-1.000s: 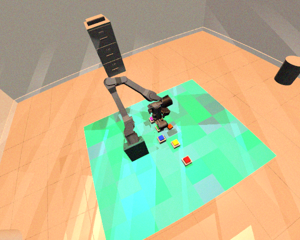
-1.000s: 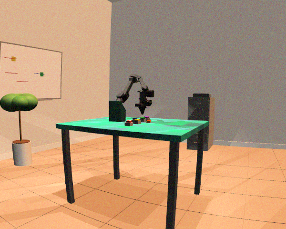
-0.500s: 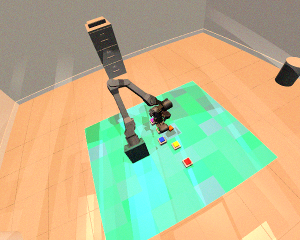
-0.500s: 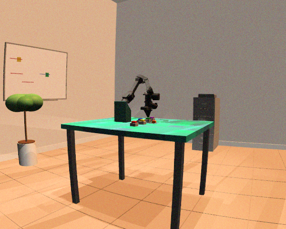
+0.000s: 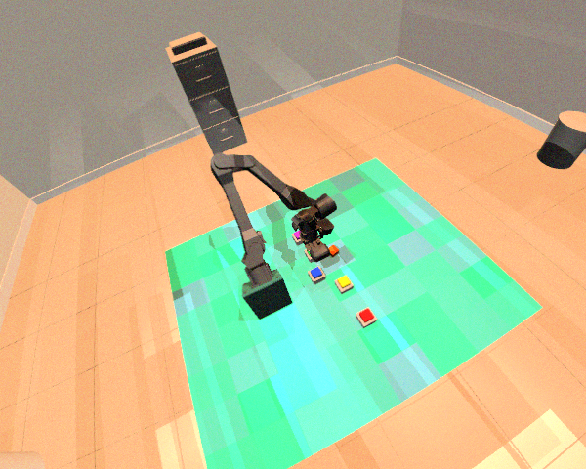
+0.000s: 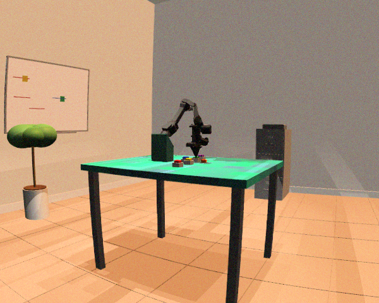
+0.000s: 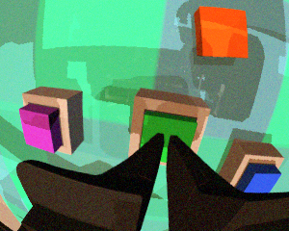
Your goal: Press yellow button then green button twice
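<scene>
My gripper (image 6: pixel 196 156) (image 7: pixel 165 141) is shut and empty, pointing straight down. Its fingertips are on the green button (image 7: pixel 170 124). The green cap looks dark and sunk to about its housing's rim in the wrist view. In the top view the gripper hides most of this button, and the fingertips are hidden too. The yellow button (image 5: pixel 344 281) (image 6: pixel 189 159) stands apart from the gripper with its cap raised; it is outside the wrist view.
A magenta button (image 5: pixel 297 235) (image 7: pixel 39 127) and a blue button (image 5: pixel 316 273) (image 7: pixel 262 179) flank the green one. A red button (image 5: pixel 366 315) (image 6: pixel 177 161) lies beyond the yellow one. An orange block (image 5: pixel 333 250) (image 6: pixel 203 160) (image 7: pixel 223 34) lies near the green button.
</scene>
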Controlling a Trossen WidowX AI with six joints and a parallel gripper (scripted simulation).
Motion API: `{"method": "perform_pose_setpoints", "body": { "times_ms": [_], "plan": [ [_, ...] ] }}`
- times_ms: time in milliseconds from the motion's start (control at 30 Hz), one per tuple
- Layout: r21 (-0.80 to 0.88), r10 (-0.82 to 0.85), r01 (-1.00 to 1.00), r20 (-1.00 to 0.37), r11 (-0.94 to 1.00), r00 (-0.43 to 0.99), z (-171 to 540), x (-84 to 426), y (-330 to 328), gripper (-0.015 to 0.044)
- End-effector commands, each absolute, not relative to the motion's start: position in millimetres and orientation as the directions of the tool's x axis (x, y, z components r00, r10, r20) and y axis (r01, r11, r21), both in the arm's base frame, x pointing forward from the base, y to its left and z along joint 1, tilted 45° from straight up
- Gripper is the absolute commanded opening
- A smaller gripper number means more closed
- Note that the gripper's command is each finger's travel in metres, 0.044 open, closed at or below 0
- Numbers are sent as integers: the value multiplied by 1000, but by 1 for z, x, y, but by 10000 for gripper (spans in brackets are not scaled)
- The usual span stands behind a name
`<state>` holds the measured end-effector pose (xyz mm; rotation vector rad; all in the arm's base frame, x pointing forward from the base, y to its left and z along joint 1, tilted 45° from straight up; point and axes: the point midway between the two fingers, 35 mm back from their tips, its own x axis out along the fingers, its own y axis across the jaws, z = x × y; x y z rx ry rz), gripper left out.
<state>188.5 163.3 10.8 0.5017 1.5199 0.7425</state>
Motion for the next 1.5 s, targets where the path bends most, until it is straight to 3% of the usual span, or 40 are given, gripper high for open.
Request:
{"method": "perform_pose_setpoints", "body": {
  "times_ms": [0, 467, 1467],
  "plan": [
    [710, 703, -117, -704, 694, -99, 10, 188, 163, 20],
    [709, 702, -118, -705, 695, -98, 33, 191, 140, 20],
    [710, 703, -117, -704, 694, -99, 10, 188, 163, 20]
  ]
}}
